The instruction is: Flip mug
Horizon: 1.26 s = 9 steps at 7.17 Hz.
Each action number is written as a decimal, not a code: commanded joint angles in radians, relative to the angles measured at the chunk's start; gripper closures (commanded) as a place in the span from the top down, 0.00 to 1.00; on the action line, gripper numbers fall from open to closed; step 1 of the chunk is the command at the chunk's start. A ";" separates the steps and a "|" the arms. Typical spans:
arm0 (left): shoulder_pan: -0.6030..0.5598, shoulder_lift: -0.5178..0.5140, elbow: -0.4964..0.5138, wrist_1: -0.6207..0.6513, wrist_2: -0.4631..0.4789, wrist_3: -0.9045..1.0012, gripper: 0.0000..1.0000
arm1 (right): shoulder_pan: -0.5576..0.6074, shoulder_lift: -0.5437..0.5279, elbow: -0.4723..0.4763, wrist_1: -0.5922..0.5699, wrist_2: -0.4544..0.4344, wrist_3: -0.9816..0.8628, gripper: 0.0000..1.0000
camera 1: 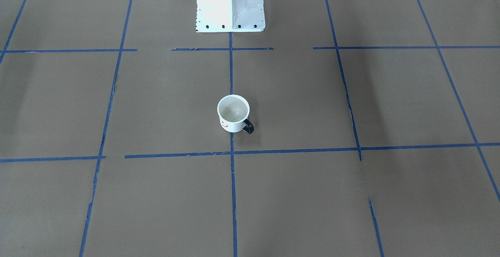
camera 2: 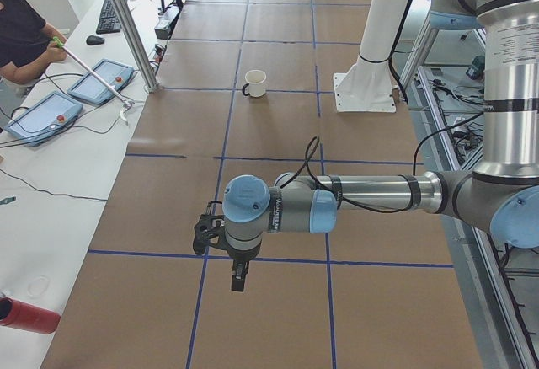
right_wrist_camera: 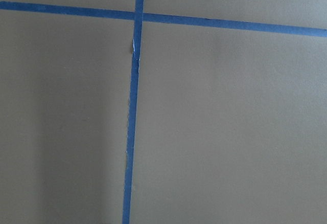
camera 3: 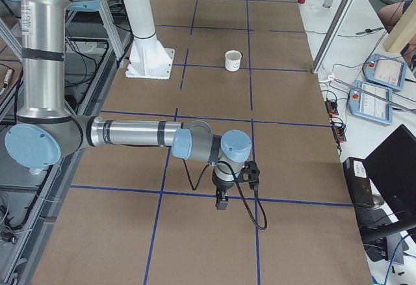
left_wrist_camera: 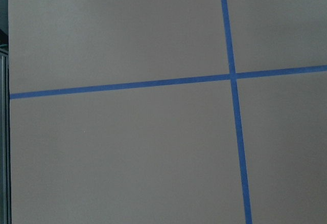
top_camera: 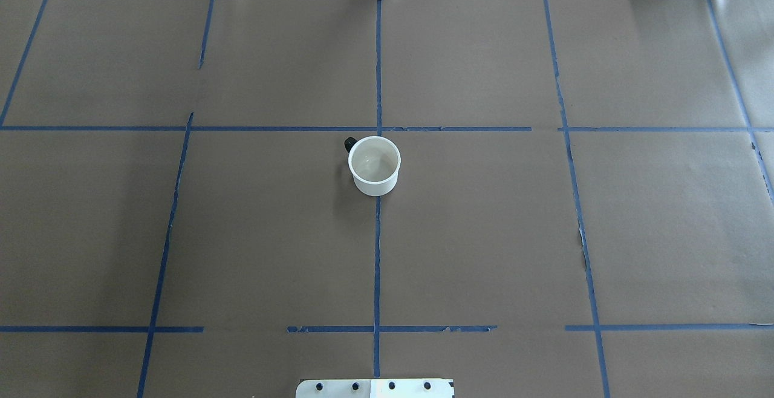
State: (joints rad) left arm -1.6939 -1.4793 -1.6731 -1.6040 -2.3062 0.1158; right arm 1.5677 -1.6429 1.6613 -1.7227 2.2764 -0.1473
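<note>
Overhead exterior: brown-papered table (top_camera: pixel 484 234), blue tape grid (top_camera: pixel 377 265), upright mug (top_camera: pixel 375 166) at centre; both jaws' opening indiscernible.

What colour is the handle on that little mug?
Black. The handle shows best in the exterior front-facing view.

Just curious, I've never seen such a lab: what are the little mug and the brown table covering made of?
The mug looks like glazed ceramic or enamelled metal, I cannot tell which: smooth white walls, thin rim, shiny black handle. The table covering looks like matte brown paper: no glare, held down by blue tape.
</note>
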 commanded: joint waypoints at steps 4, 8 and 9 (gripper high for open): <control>0.117 -0.019 -0.019 -0.011 -0.006 -0.085 1.00 | 0.000 0.000 0.000 0.000 0.000 0.000 1.00; 0.105 -0.042 -0.031 0.004 -0.019 -0.081 1.00 | 0.000 0.000 0.000 0.000 0.000 0.000 1.00; 0.085 -0.039 -0.033 0.004 -0.021 -0.079 1.00 | 0.000 0.000 0.000 0.000 0.000 0.000 1.00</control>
State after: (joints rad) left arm -1.5912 -1.5185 -1.7037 -1.6030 -2.3254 0.0351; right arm 1.5677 -1.6429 1.6613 -1.7226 2.2764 -0.1473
